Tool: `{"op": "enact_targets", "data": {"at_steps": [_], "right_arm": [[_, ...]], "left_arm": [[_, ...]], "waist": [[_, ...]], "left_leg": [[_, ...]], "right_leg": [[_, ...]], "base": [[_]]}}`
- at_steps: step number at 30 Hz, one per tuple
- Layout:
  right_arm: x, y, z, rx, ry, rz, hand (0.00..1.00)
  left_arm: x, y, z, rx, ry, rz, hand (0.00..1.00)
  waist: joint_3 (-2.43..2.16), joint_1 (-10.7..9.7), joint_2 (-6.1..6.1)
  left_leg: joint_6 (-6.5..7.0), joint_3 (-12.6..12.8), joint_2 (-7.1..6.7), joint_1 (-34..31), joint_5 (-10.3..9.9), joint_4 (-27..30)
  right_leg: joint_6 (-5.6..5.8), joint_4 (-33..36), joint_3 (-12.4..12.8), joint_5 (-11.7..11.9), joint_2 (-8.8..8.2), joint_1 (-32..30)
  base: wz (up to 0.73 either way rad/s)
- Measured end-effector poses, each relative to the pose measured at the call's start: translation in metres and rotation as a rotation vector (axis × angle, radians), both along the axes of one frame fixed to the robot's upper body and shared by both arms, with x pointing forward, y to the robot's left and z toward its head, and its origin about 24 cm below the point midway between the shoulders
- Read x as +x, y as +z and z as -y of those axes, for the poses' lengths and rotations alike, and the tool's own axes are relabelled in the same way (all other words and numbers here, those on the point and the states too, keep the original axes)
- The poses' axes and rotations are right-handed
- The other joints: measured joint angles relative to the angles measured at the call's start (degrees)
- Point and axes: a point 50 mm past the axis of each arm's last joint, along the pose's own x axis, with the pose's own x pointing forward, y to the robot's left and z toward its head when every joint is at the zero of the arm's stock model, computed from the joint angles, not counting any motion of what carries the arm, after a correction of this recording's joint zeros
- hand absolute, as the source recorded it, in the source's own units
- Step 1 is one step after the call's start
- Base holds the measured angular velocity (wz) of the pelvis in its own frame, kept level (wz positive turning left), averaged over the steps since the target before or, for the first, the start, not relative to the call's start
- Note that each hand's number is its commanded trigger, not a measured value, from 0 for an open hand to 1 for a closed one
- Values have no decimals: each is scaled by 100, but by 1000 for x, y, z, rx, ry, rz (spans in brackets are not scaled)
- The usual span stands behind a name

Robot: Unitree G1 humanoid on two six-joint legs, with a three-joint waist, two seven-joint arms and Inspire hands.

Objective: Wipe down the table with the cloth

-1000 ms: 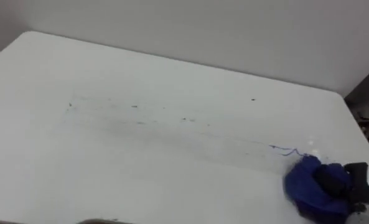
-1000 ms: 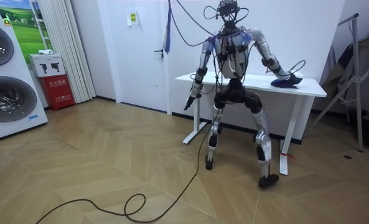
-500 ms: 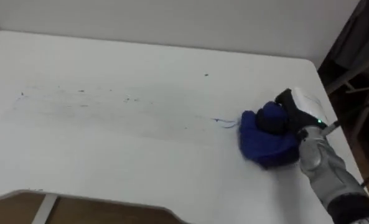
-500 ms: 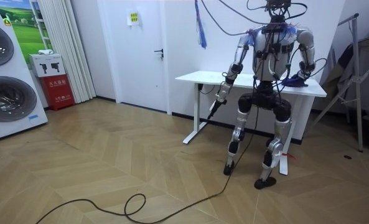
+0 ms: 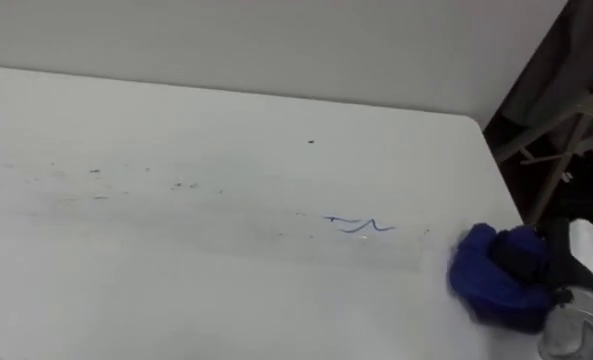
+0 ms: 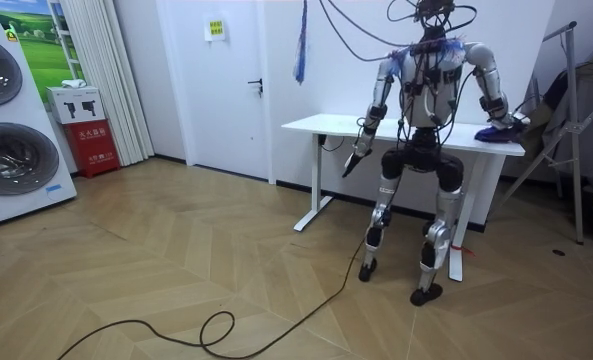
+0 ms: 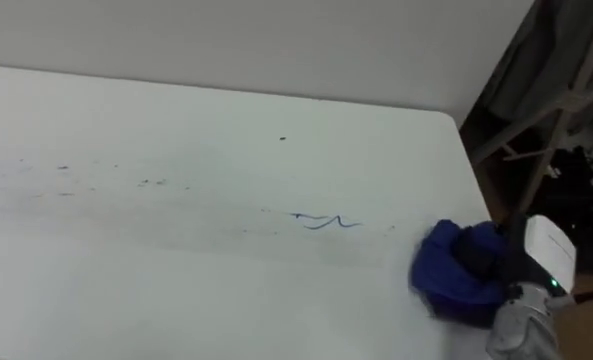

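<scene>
At this moment you had the wiping step in hand, with the stroke moving fast at the table's (image 5: 176, 290) far right end and most of the marking not yet dealt with. Your right hand (image 5: 548, 268) came in at about 4 o'clock in the eye views, its dark fingers curled into a bunched blue cloth (image 5: 486, 282) and holding it pressed down on the top, just inside the right edge. A thin blue squiggle (image 5: 361, 226) lay at about 10 o'clock from the cloth, near it but clear of it, so I judged that the mark had not been caught. Beyond it, toward 9 o'clock, a faint band of dark specks (image 5: 181, 185) ran across the top to the left side, and one lone speck (image 5: 311, 142) sat at about 11 o'clock from the squiggle. In the room view you stood close against the long side of the table, facing it, right arm reached out to the cloth at the end on the room view's right. Your left hand (image 6: 351, 163) hung just below the table's edge, idle, open and empty. The next move, as I read it, called for dragging the cloth toward 10 o'clock over the squiggle with steady downward pressure, then carrying on toward 9 o'clock along the specks, which would likely need a sidestep to your left as the reach ran out.
</scene>
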Motion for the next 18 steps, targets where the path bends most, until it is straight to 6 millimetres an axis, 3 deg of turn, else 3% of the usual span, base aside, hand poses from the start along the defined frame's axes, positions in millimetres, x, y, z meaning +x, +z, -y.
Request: {"op": "enact_targets", "data": {"at_steps": [2, 4, 6, 7, 9, 11, 13, 16, 18], "right_arm": [[22, 10, -24, -16, 118, -2, 100], [50, 30, -59, -102, 312, 29, 100], [62, 41, -71, -110, 373, 58, 100], [64, 44, -73, -99, 379, 67, 100], [61, 41, -71, -108, 376, 57, 100], [41, 27, -54, -117, 347, 37, 100], [22, 13, -40, -111, 307, 25, 100], [5, 2, -29, -71, 237, 15, 100], [7, 1, -28, -39, 209, 15, 100]], "left_arm": [[0, -1, 4, -9, -5, -3, 0], [-2, -3, 7, -12, -24, -23, 0], [-5, -3, 8, -14, -29, -30, 0], [-7, -3, 6, -8, -23, -40, 0], [-26, -3, 2, -4, 10, -83, 0], [-50, -3, -3, -7, 58, -137, 0], [-58, -2, -5, -5, 66, -155, 0], [-61, 0, -9, -2, 51, -156, 0], [-53, 1, -9, -5, 37, -131, 0]], "waist": [[15, 160, 23], [116, 363, 88], [169, 520, 93], [158, 600, 75], [146, 652, 54], [136, 518, 34], [136, 394, 34], [122, 359, 30], [113, 404, 50]], "left_leg": [[-34, 2, 39, -13, -6, 2], [-77, -89, 65, -90, -3, 17], [-57, -236, 43, -206, 27, 57], [-50, -371, 16, -303, 43, 100], [-36, -535, -45, -331, 71, 97], [-23, -731, -161, -253, 74, 110], [-3, -749, -246, -137, 87, 121], [78, -828, -342, 13, 38, 145], [99, -875, -356, -12, 22, 177]], "right_leg": [[-32, -4, 62, 20, 56, -41], [-50, -19, -13, 23, 86, -66], [-51, -109, -117, 21, 95, -102], [-45, -155, -234, 18, 88, -113], [-9, -196, -393, 0, 46, -33], [87, -196, -608, -59, -48, 240], [111, -202, -685, -74, -113, 495], [222, -207, -694, -142, -189, 737], [225, -210, -720, -144, -189, 748]], "base": [[-10], [15], [43], [61], [55], [71], [71], [30], [4]]}}
